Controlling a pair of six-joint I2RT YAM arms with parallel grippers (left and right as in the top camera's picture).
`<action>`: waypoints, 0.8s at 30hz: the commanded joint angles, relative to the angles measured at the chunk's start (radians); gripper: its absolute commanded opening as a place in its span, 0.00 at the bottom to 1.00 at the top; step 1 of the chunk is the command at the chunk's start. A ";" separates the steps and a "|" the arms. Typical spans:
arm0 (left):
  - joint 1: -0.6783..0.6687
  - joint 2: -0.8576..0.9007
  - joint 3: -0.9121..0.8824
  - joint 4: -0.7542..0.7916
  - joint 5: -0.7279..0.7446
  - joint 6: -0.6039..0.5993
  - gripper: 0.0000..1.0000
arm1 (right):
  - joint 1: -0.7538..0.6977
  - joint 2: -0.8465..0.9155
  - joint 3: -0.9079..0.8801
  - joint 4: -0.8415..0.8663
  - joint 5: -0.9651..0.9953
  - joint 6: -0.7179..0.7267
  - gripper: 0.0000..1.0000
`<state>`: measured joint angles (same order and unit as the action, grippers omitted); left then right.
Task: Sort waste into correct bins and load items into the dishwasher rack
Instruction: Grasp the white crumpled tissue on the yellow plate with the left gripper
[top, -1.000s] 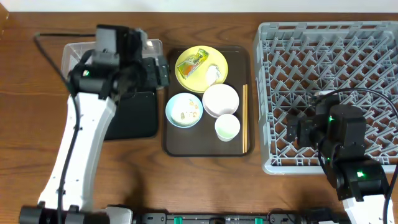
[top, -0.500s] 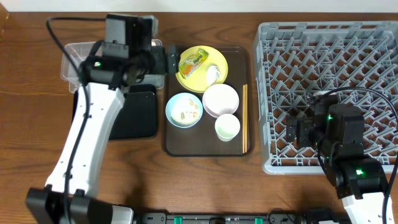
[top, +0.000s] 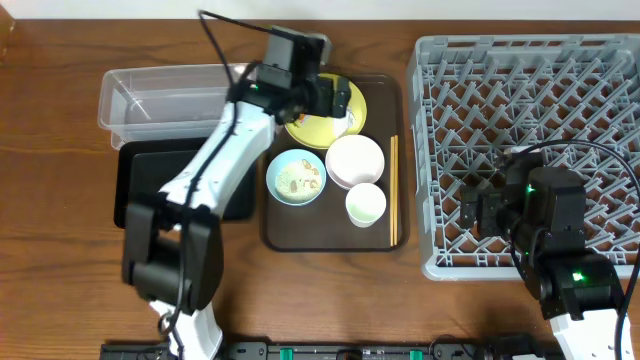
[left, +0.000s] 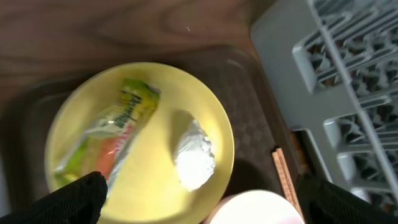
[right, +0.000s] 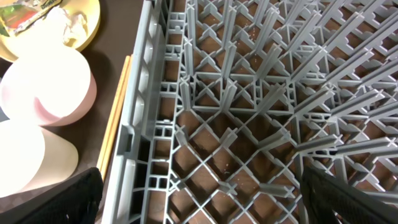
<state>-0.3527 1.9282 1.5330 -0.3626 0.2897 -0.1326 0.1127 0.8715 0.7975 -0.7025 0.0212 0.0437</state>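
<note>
My left gripper (top: 335, 100) hangs open over the yellow plate (left: 155, 143), with nothing between its fingers. On the plate lie the yellow-green wrapper (left: 109, 140) and a whitish food scrap (left: 194, 155). Below the plate on the brown tray sit the light blue bowl (top: 296, 177), the pinkish-white bowl (top: 355, 160) and the white cup (top: 365, 205), with the chopsticks (top: 392, 190) along the tray's right side. My right gripper (top: 480, 210) is open and empty above the grey rack's (top: 530, 130) near left corner. The clear tub (top: 165, 95) and black tray (top: 150, 175) lie at the left.
The brown serving tray (top: 320, 235) lies between the bins and the rack. The blue bowl holds a few scraps. In the right wrist view the rack wall (right: 146, 112) stands next to the chopsticks (right: 115, 118) and the pinkish bowl (right: 46, 87).
My left arm has swung right, from above the tub and black tray to above the yellow plate. The right arm has not moved.
</note>
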 joint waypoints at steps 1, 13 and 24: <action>-0.014 0.035 0.014 0.032 -0.005 0.009 1.00 | 0.012 0.000 0.017 -0.002 -0.004 -0.003 0.99; -0.066 0.158 0.014 0.082 -0.145 0.009 1.00 | 0.012 0.000 0.017 -0.016 -0.004 0.004 0.99; -0.070 0.229 0.014 0.104 -0.145 0.008 0.86 | 0.012 0.000 0.017 -0.019 -0.004 0.004 0.99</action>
<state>-0.4210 2.1448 1.5330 -0.2653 0.1570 -0.1307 0.1127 0.8715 0.7975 -0.7212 0.0212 0.0444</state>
